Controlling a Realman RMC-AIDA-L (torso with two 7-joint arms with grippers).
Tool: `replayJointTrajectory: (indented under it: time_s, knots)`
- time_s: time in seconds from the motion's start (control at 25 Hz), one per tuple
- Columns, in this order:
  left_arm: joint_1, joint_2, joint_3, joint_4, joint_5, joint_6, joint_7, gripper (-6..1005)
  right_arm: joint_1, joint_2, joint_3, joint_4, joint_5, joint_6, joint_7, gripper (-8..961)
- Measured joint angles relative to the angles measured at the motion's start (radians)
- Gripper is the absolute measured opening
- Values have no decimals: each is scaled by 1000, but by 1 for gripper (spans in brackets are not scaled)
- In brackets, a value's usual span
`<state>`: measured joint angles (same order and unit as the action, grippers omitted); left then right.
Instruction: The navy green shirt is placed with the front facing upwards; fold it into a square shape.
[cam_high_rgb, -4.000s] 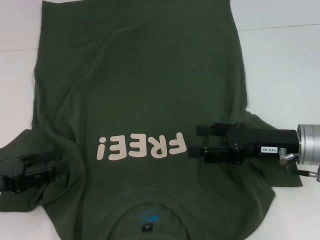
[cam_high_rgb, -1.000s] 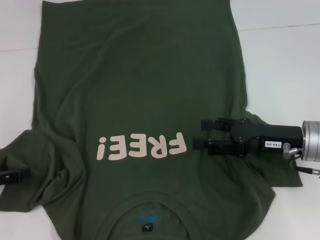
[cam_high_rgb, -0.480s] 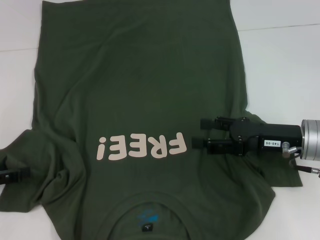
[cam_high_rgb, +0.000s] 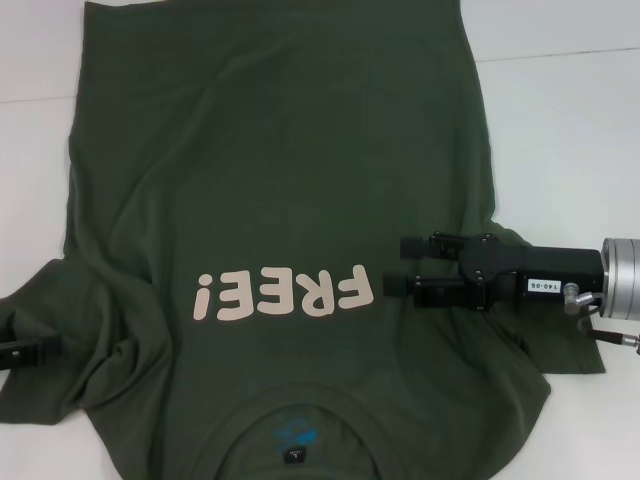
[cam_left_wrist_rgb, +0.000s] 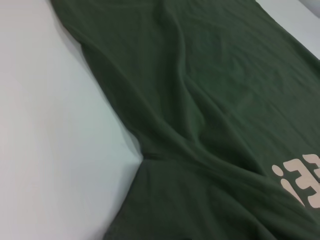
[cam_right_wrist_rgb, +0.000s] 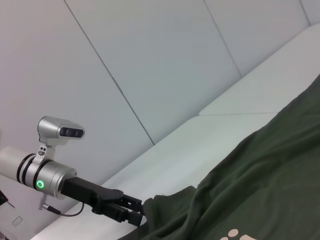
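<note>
The navy green shirt (cam_high_rgb: 270, 170) lies spread face up on the white table, its pale "FREE!" letters (cam_high_rgb: 285, 293) reading upside down and the collar with blue print (cam_high_rgb: 297, 435) nearest me. My right gripper (cam_high_rgb: 398, 266) hovers open just right of the letters, above the chest fabric, with nothing between its fingers. Only a dark tip of my left gripper (cam_high_rgb: 25, 350) shows at the left edge, beside the crumpled left sleeve. The right wrist view shows that left gripper (cam_right_wrist_rgb: 135, 212) at the sleeve's edge. In the left wrist view there is only shirt (cam_left_wrist_rgb: 210, 125) and table.
White table surface (cam_high_rgb: 560, 130) lies on both sides of the shirt, with a seam line running across it. A pale panelled wall (cam_right_wrist_rgb: 150, 60) stands behind the table in the right wrist view. The right sleeve lies under the right arm's black body (cam_high_rgb: 540, 280).
Since four seconds ago my left gripper has drawn back leftward to the sleeve's edge, almost out of view. My right gripper has shifted slightly right and farther away; in the last second nothing visibly moves.
</note>
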<state>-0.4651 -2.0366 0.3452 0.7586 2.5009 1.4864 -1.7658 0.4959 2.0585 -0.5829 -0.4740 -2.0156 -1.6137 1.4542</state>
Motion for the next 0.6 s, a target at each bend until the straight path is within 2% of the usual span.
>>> replayJointTrajectory:
  time_s: [0.6]
  knots:
    - [-5,-15,49,-10,-16,12,3,793,0,0,2,0,0,4,0,915]
